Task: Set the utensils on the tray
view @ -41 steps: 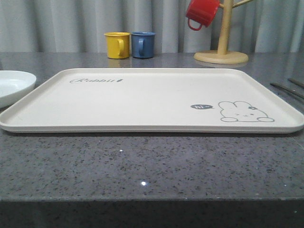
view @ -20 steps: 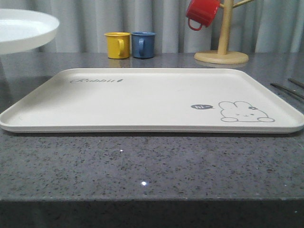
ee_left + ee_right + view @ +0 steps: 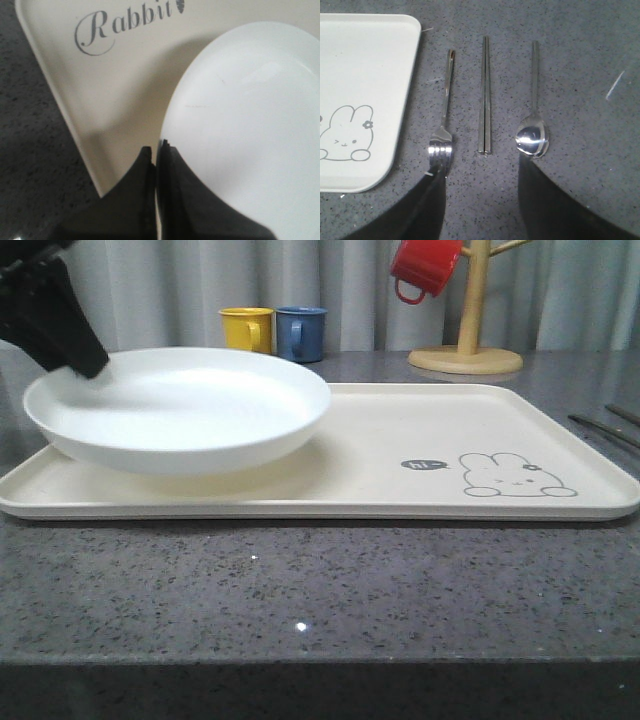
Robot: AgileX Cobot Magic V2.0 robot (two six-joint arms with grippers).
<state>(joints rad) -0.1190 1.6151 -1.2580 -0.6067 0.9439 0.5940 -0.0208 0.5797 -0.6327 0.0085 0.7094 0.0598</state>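
The cream tray [image 3: 480,420] lies across the grey counter. My left gripper [image 3: 88,362] is shut on the rim of a white round plate [image 3: 180,405], which sits low over the tray's left half and covers the "Rabbit" script there. The left wrist view shows the jaws [image 3: 157,150] pinching the plate [image 3: 250,125] edge above the tray [image 3: 125,75]. To the right of the tray [image 3: 360,75], side by side on the counter, lie the fork [image 3: 445,110], chopsticks [image 3: 484,95] and spoon [image 3: 533,115]. My right gripper [image 3: 481,175] hovers open just short of their ends, holding nothing.
A yellow mug [image 3: 246,335] and a blue mug [image 3: 300,333] stand behind the tray. A wooden mug tree [image 3: 470,320] with a red mug [image 3: 425,268] stands at the back right. Utensil ends [image 3: 600,425] show at the right edge.
The white plate rose from the counter left of the tray, then swung right and down. It is now over the tray's left half, in the left gripper.
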